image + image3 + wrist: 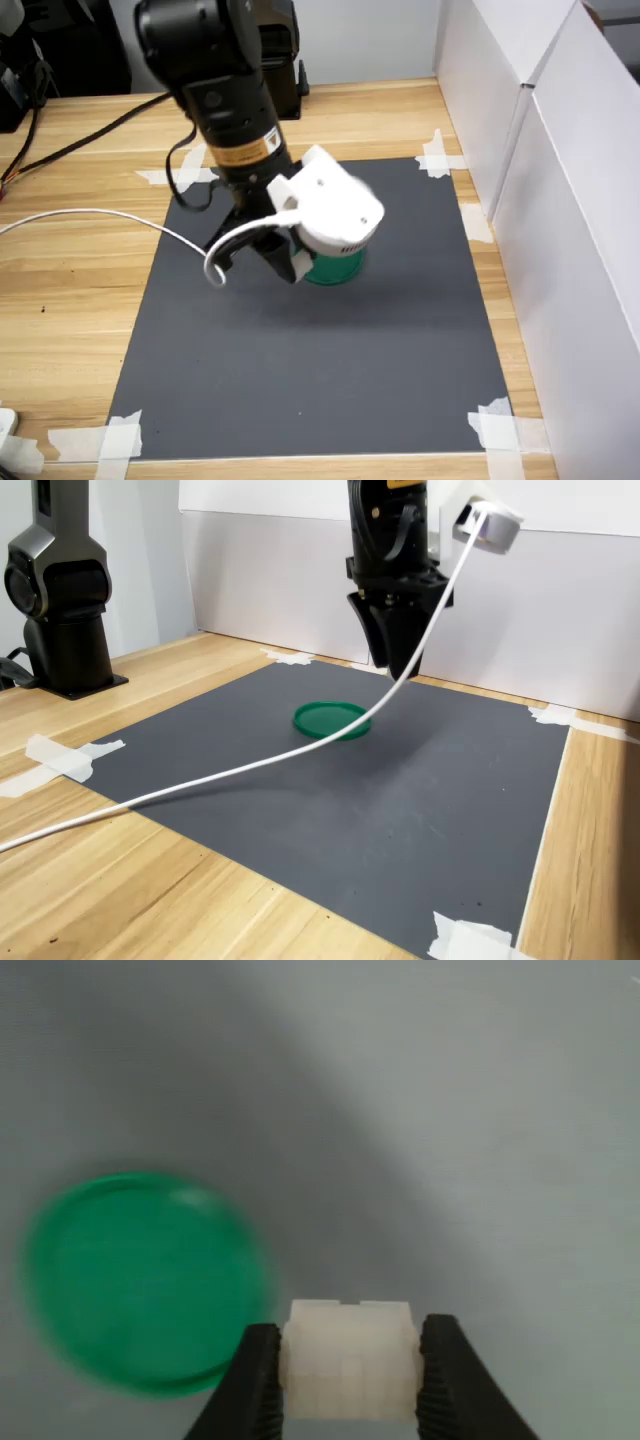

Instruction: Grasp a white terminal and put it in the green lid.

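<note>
I have the claw point(348, 1375) clamped on the terminal point(348, 1360), held in the air just beside the lid point(145, 1280) lying on the mat point(400, 810), so it still needs carrying over the lid before release.

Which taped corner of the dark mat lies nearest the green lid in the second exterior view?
The far corner's tape, just behind the green lid near the white wall. The other taped corners sit farther off at the mat's outer edges.
</note>
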Robot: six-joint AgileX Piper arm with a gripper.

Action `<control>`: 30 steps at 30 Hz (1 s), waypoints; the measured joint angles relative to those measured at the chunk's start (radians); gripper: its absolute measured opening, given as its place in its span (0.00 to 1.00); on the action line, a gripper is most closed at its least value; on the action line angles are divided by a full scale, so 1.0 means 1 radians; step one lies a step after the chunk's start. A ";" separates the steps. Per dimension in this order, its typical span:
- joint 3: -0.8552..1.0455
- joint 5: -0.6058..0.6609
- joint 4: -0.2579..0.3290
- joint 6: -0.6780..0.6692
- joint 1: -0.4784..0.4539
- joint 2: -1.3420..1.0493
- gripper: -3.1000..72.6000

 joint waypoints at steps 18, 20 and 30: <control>0.367 -0.167 -0.050 -0.073 0.105 -0.190 0.45; 0.389 -0.208 -0.067 -0.069 0.105 -0.187 0.45; 0.405 -0.269 -0.073 -0.045 0.105 -0.099 0.45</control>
